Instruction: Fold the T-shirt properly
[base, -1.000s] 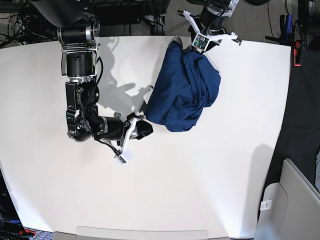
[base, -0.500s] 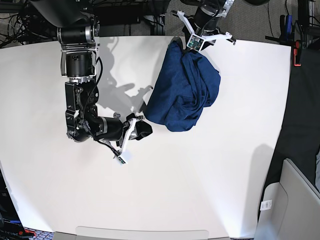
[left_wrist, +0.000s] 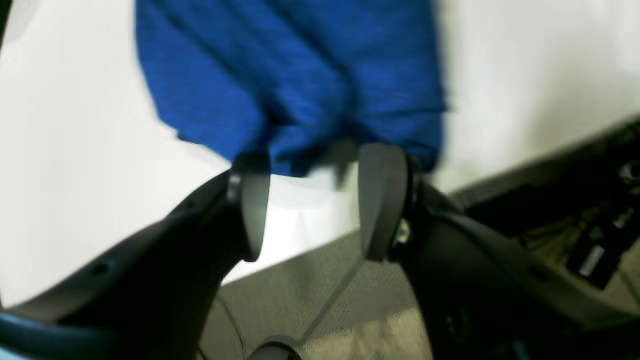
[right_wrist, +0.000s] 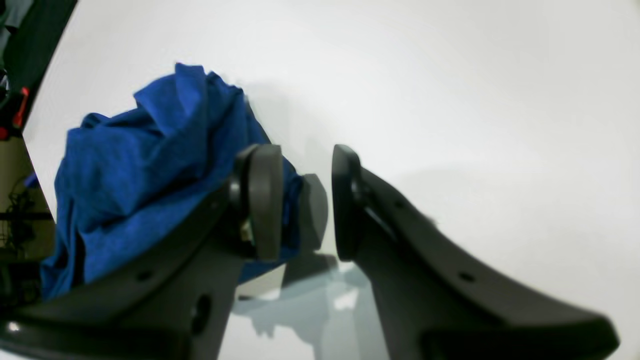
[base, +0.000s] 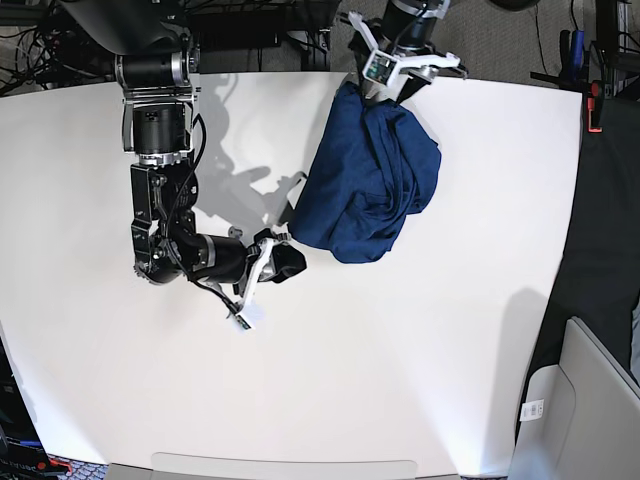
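T-shirt (base: 370, 175) bunched at table (base: 420, 350) far edge; left gripper (left_wrist: 312, 200) open, right gripper (right_wrist: 300, 200) part open.

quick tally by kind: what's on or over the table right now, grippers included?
T-shirt: 1, dark blue, bunched in a heap
Grippers: 2, left gripper at the shirt's far edge, right gripper beside its near edge
Table: 1, white
Total: 4

Dark navy-blue T-shirt (base: 368, 180), crumpled in a bunched heap near the white table's far edge
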